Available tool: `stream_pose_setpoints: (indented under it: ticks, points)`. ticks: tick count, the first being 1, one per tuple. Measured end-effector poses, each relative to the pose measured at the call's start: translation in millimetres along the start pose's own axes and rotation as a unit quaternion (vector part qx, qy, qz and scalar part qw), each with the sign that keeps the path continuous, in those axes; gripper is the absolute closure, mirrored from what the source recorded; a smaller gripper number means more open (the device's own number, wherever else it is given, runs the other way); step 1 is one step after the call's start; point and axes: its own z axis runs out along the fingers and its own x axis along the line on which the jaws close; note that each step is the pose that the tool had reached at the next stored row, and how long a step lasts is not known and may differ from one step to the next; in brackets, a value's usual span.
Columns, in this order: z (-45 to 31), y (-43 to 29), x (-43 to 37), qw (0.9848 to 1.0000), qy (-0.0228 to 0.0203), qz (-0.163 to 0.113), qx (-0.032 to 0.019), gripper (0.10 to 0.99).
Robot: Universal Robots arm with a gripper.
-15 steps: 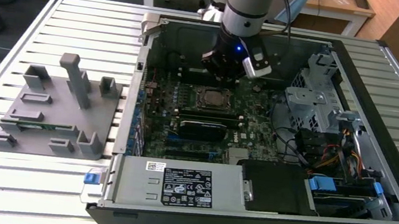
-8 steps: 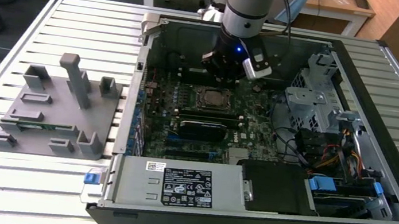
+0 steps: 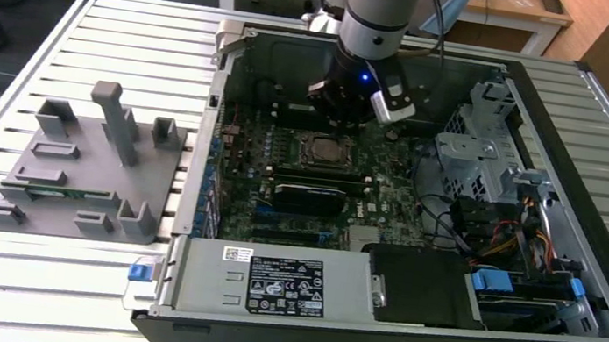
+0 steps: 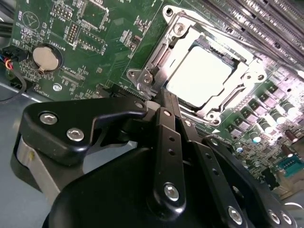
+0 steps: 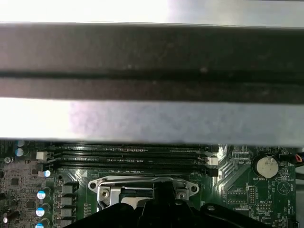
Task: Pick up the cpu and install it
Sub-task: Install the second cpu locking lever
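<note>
Arm and wrist come straight down from above into the open computer case (image 3: 572,286), the grey forearm upright and the black gripper (image 3: 342,116) hanging just over the far edge of the processor socket (image 3: 325,150) on the green motherboard (image 3: 284,146). In the second wrist view the gripper (image 4: 164,97) shows its two dark fingers (image 4: 167,137) drawn together into a narrow wedge with nothing between them — clenched and empty, its tip just beside the socket's metal frame (image 4: 156,57). The cpu (image 4: 199,76) lies flat inside that frame, a pale silver square with a bright, washed-out sheen, its edges lined up with the frame's opening and the frame's arms running along its sides. In the first wrist view a sliver of the cpu (image 5: 135,192) peeks out above the dark gripper body, with long black memory slots (image 5: 128,156) beyond it and a round coin battery (image 5: 266,166) off to one side. On the slatted table (image 3: 122,32), towards the exterior view's left, stands a grey plastic holder block (image 3: 86,169) with upright posts — well apart from the case.
</note>
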Motion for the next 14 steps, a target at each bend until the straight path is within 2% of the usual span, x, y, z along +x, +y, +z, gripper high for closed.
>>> stream_pose_setpoints:
  ticks: [8, 10, 14]
  points:
    - [-1.9, -6.2, 0.2, 1.0000, 0.0000, 0.000, 0.0001, 0.980]
    - [-7.9, -5.8, 0.2, 1.0000, 0.0000, 0.000, 0.0000, 0.980]
    - [-25.5, -4.6, 0.3, 1.0000, 0.0000, 0.000, 0.0000, 0.980]
